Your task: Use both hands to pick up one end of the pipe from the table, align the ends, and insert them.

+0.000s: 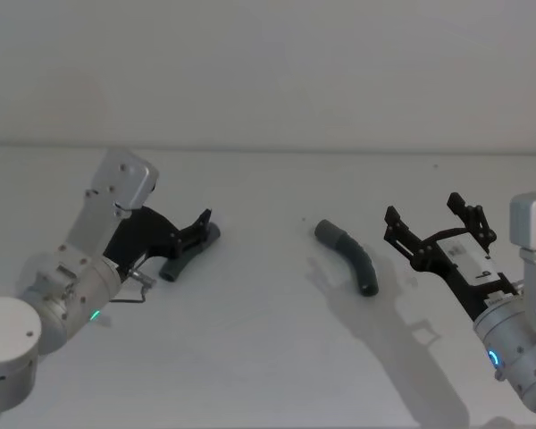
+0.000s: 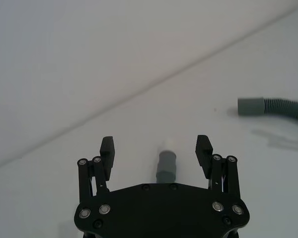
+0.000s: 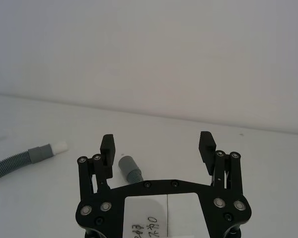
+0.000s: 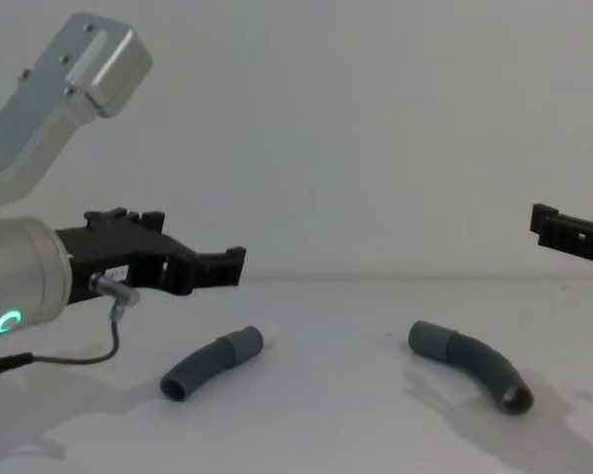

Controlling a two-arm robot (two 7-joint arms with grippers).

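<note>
White and matte, the table (image 1: 268, 366) carries both pieces of the pipe, and both lie free on it.

The left gripper (image 2: 156, 146) hangs above the table's left half with its fingers spread wide, straddling the left piece (image 4: 212, 360) without touching it. The right gripper (image 3: 157, 141) is raised over the table's right half, equally spread and holding nothing, just outboard of the right piece (image 1: 348, 255).

We judge both pieces light. The ribbed bodies are likely flexible and easy to grip. The smooth cuffs look stiffer and more slippery. We recommend taking hold on the ribs just behind each cuff, leaving the mating end clear.

Each piece is a shallow arc. The left one's long axis runs from its open dark end up to its cuff (image 4: 243, 344) and white tip (image 4: 273, 336), which point toward the table's middle. The right one's cuff (image 4: 430, 339) also faces the table's middle, with its open end toward the table's near right.
</note>
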